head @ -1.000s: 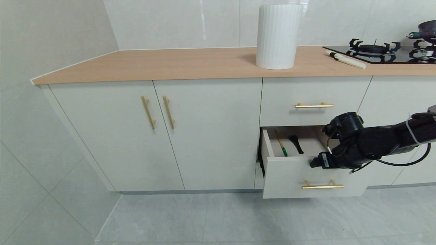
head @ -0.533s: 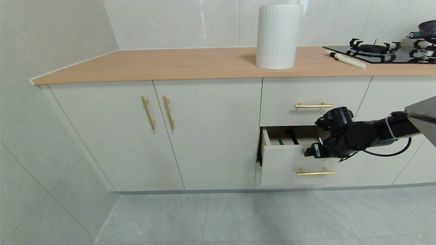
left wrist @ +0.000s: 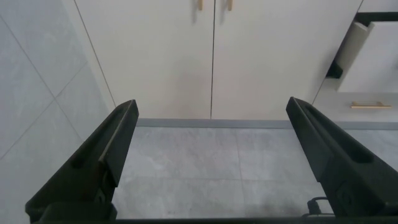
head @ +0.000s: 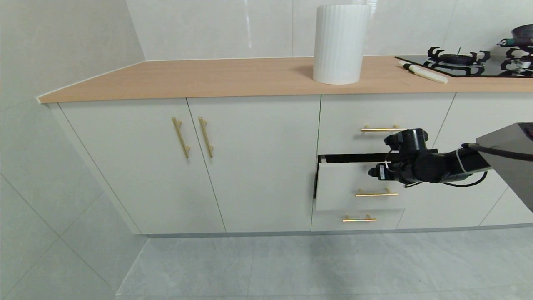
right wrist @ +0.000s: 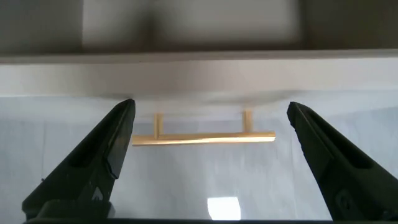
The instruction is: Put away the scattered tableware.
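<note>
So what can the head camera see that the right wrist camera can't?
Only the head view: the tall white ribbed container on the wooden countertop, the black gas stove and the two white cupboard doors. Both: the right gripper, the nearly shut white drawer and its gold bar handle.

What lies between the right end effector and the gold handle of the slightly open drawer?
Only bare white drawer front separates end effector and handle, in the head view.
</note>
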